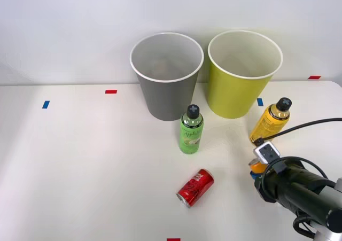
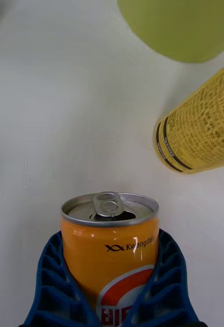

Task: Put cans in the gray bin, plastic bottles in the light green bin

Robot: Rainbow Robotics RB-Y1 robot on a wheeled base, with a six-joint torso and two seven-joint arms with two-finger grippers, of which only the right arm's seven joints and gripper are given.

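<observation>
We have the claw closed around the orange can, near right on the tabletop, near the yellow bottle. Can looks light, stiff, slick; mid-body grip seems right. Gray bin sits far, left of us.
</observation>
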